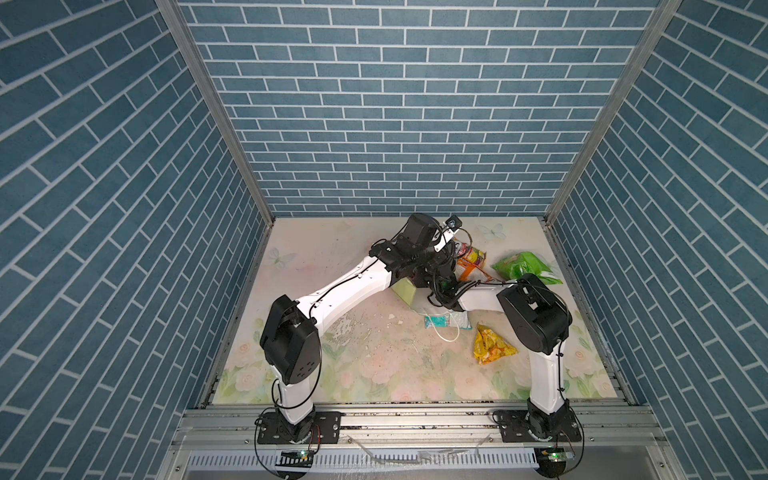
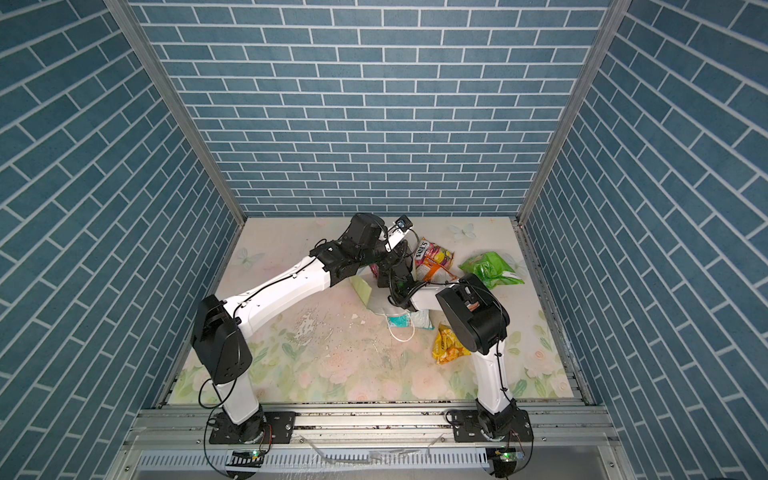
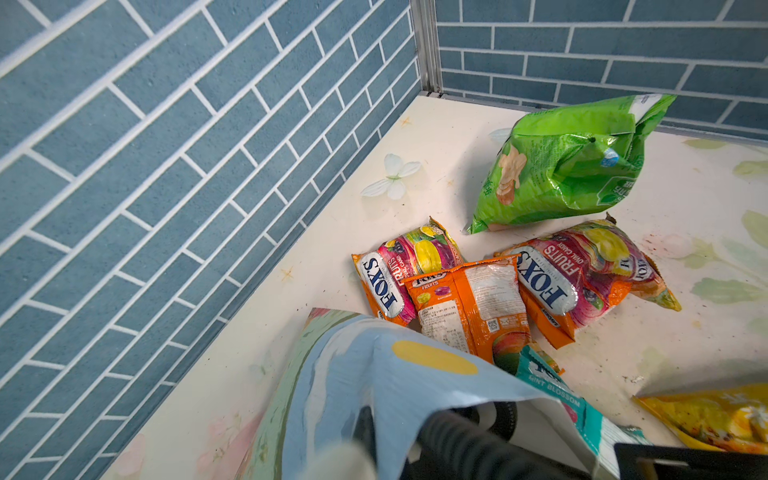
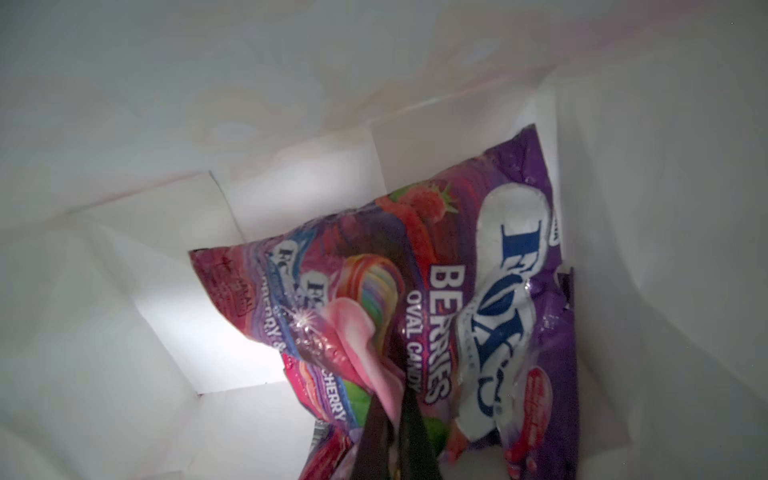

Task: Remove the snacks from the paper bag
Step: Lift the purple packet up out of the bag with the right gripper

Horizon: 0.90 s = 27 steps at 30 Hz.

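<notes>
The paper bag [image 1: 405,291] [image 2: 361,289] lies tipped in mid-table under both wrists. In the left wrist view its blue painted face [image 3: 395,395] folds over my left gripper [image 3: 361,436], which is shut on the bag's edge. My right gripper [image 4: 395,415] is inside the white interior [image 4: 166,291], shut on a purple FOX'S packet [image 4: 478,270]. On the table lie other snacks: a green packet [image 1: 523,266] [image 3: 569,166], FOX'S packets [image 2: 432,259] [image 3: 469,303], a teal-and-white one [image 1: 446,321] [image 3: 552,386] and a yellow-orange one [image 1: 490,345] [image 3: 706,415].
The bag's white cord handle [image 1: 446,334] trails on the floral table [image 1: 332,365] beside the teal packet. Blue brick walls [image 1: 415,124] close the back and both sides. The right arm's elbow [image 1: 534,316] hangs over the yellow-orange packet's side.
</notes>
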Tool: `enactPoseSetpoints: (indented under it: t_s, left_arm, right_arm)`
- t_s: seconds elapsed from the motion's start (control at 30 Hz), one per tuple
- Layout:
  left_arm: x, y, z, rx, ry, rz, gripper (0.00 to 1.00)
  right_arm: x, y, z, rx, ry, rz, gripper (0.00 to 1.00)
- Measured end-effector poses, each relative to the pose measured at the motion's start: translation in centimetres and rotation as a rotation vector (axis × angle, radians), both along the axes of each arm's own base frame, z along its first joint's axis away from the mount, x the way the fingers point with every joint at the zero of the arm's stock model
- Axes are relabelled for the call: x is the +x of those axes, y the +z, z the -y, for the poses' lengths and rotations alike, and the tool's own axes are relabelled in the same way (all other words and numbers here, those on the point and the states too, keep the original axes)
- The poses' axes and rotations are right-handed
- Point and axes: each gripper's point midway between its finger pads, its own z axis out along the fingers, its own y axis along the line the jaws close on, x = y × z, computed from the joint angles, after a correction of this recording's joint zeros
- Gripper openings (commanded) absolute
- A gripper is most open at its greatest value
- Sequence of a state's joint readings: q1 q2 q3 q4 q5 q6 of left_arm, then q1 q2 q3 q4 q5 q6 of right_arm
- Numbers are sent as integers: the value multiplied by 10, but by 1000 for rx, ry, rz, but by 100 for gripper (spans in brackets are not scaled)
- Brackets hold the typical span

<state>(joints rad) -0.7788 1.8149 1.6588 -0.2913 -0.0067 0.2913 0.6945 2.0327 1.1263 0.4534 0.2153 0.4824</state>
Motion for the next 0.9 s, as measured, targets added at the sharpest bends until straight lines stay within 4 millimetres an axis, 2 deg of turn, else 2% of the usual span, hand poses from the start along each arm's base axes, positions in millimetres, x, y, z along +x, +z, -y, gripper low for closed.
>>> enactPoseSetpoints:
  t_s: [0.5, 0.9]
  left_arm:
    - [3, 3, 0, -2, 14, 5, 0]
    - [11, 4, -2, -3, 60, 10, 0]
  right_arm:
    - [-12, 11, 9, 3, -1, 5, 0]
    - [-21, 35, 18, 28, -6, 37, 0]
